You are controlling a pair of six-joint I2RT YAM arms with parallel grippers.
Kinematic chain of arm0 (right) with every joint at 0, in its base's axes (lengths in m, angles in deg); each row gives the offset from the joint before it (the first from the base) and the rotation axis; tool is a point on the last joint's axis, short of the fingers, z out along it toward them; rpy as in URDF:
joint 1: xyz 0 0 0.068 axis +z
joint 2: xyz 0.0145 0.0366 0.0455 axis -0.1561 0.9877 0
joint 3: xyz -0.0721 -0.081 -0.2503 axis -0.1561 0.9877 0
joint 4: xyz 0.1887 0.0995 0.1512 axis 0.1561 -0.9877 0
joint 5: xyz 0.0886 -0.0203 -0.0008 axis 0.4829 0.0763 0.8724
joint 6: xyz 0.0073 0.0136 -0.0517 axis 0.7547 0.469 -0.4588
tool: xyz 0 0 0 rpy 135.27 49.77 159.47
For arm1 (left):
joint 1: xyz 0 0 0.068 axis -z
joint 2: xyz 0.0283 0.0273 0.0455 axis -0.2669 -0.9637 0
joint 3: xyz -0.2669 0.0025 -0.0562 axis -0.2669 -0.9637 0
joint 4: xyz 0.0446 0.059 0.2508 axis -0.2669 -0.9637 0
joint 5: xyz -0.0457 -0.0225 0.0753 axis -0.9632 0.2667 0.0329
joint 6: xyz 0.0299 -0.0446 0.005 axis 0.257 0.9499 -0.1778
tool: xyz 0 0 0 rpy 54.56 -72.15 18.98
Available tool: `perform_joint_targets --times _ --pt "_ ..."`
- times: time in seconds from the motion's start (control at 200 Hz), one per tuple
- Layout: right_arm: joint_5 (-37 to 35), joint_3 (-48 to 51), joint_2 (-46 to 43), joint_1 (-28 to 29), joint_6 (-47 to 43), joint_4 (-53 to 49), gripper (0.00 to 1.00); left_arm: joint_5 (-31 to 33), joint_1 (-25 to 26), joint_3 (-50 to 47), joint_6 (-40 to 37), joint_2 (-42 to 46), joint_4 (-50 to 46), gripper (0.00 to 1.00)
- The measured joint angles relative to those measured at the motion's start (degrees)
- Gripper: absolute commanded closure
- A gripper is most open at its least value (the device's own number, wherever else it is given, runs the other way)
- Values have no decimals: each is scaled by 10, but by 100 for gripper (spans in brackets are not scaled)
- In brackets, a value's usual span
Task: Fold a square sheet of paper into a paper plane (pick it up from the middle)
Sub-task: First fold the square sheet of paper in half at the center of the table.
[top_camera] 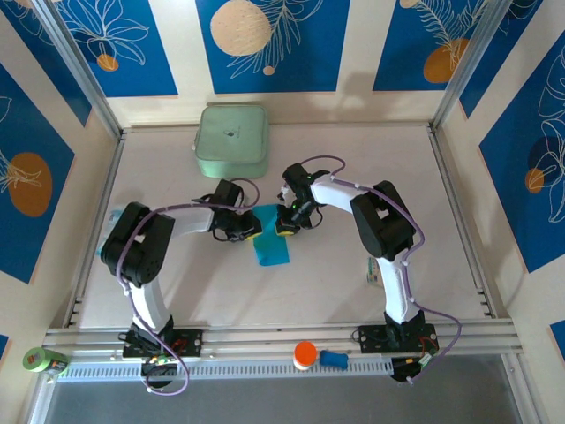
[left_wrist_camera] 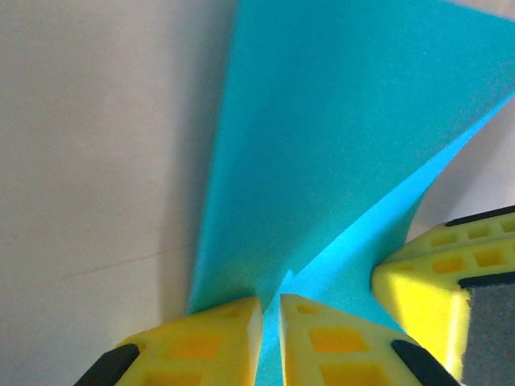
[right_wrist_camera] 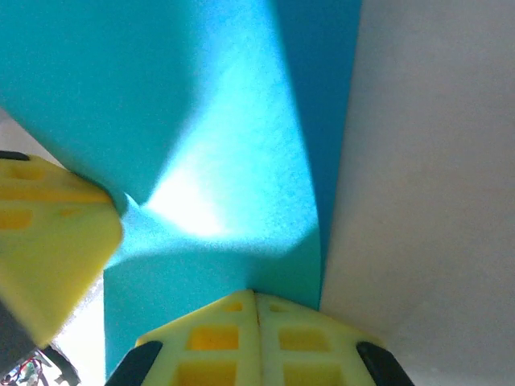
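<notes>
The square sheet of paper (top_camera: 272, 246) is cyan-blue and lies mid-table, folded into a narrow band with a diagonal flap (left_wrist_camera: 322, 145). My left gripper (top_camera: 252, 231) comes in from the left. Its yellow fingers are shut on a raised fold of the paper (left_wrist_camera: 271, 322), which shows in the thin slit between them. My right gripper (top_camera: 284, 225) meets the sheet from the right. It is shut, with fingertips together (right_wrist_camera: 256, 301) and their ends against the paper (right_wrist_camera: 201, 121); nothing shows between them. The two grippers almost touch. The paper plane is still being folded.
A pale green rounded box (top_camera: 231, 141) stands at the back, just behind the arms. On the front rail lie an orange-capped item (top_camera: 305, 355) and a small blue one (top_camera: 334, 359). A green roll (top_camera: 44, 360) sits at the front left. Walls close in on the table's sides.
</notes>
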Motion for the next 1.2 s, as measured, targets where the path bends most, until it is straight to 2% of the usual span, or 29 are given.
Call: perform_joint_targets --times 0.24,0.46,0.65,0.855,1.201 --pt "1 -16 9 -11 -21 -19 98 32 -37 -22 -14 46 -22 82" --pt "2 -23 14 -13 -23 -28 98 10 -1 -21 0 61 32 82" --pt "2 -26 15 -13 -24 -32 98 -13 22 17 17 9 64 82" --pt "2 -26 15 -13 -28 -32 98 0 20 60 15 -43 26 82" --pt "0 -26 15 -13 -41 -32 99 10 -39 59 -32 -41 -23 83"
